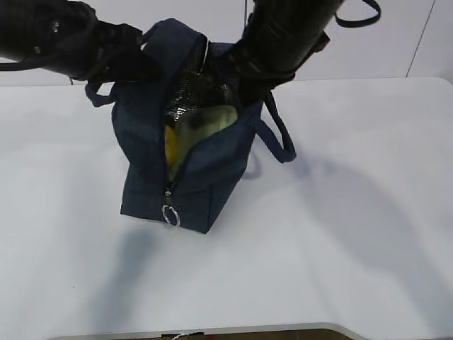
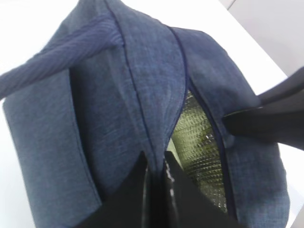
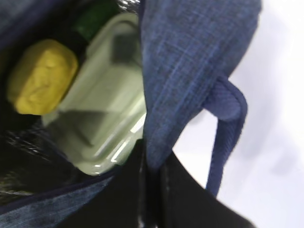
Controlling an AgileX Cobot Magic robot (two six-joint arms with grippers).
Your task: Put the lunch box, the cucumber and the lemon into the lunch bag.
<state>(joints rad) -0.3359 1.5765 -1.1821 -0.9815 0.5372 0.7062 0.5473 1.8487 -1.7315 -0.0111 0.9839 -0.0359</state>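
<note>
The navy lunch bag [image 1: 205,184] hangs open-topped in my grippers above the white table. Inside it lie the lunch box with its sage-green lid [image 3: 104,109], the yellow lemon [image 3: 42,76] against the lid's corner, and the dark green end of the cucumber [image 3: 92,21] behind them. From the exterior view the lid [image 1: 209,120] and lemon [image 1: 172,145] show through the mouth. My left gripper [image 2: 156,164] is shut on the bag's left rim fabric [image 2: 118,95]. My right gripper [image 3: 153,161] is shut on the right wall's top edge, beside a handle [image 3: 228,123].
The silver ring pull [image 1: 170,216] hangs at the bag's near corner. Shiny lining [image 2: 199,142] shows inside the mouth. Both black arms [image 1: 64,35] [image 1: 283,35] reach in from above the bag. White table [image 1: 340,248] spreads around it.
</note>
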